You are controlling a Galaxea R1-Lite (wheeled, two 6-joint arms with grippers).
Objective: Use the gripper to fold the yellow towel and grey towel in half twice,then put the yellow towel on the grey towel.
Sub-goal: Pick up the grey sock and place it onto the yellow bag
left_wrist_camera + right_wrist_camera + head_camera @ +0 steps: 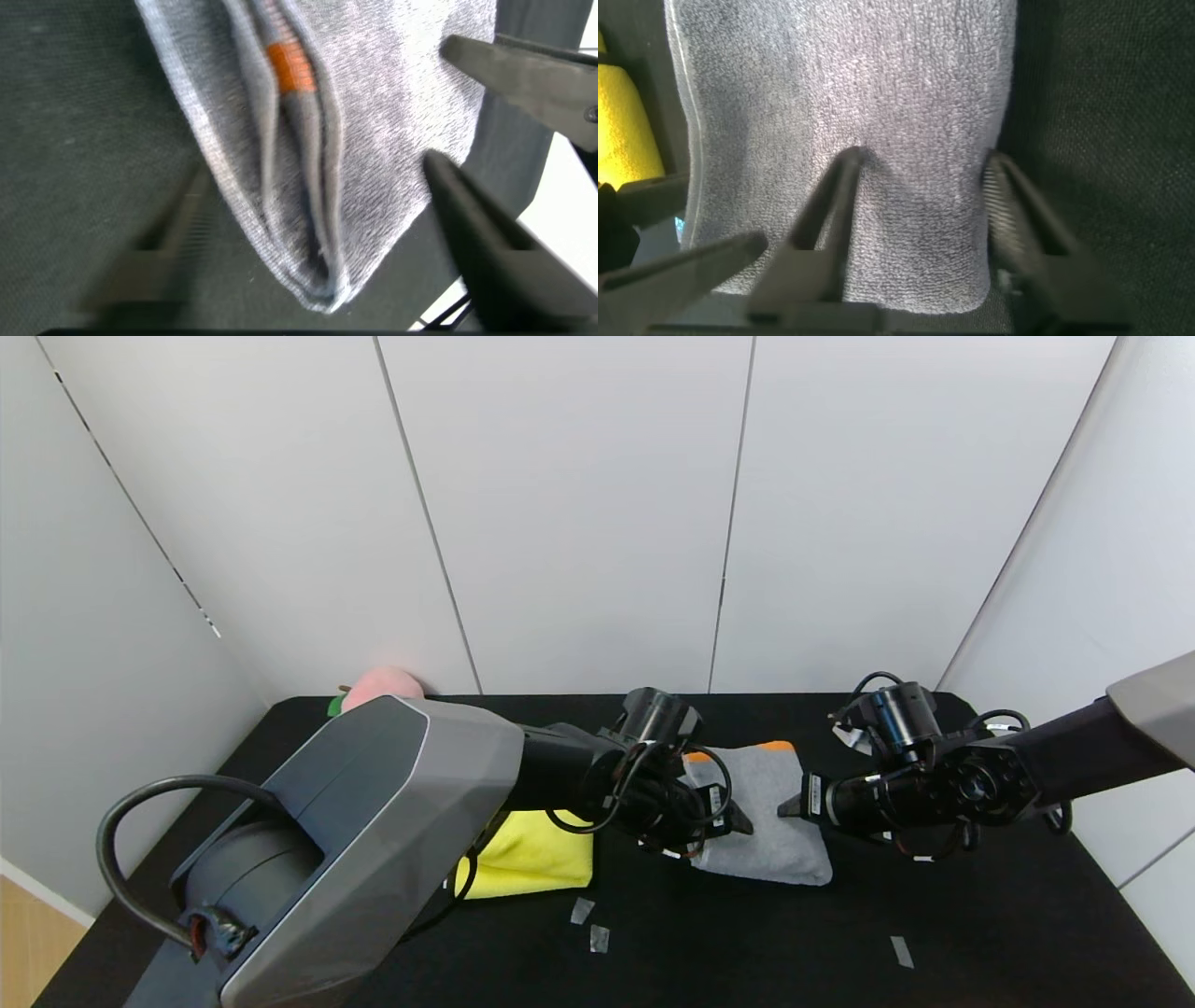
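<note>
The grey towel (766,821) lies folded small on the black table, with an orange band at its far end (775,746). The yellow towel (532,863) lies folded to its left, partly hidden by my left arm. My left gripper (738,823) is open at the grey towel's left edge. In the left wrist view the gripper (318,173) straddles the stacked folded layers of the grey towel (392,140). My right gripper (789,807) is open at the right edge. In the right wrist view the gripper (923,159) has one finger (831,205) on the grey towel (840,84) and the other at its side.
A pink plush thing (381,686) sits at the table's back left corner. Small tape scraps (588,924) lie on the black table (934,915) near the front. White wall panels close in the back and both sides. The yellow towel also shows in the right wrist view (621,131).
</note>
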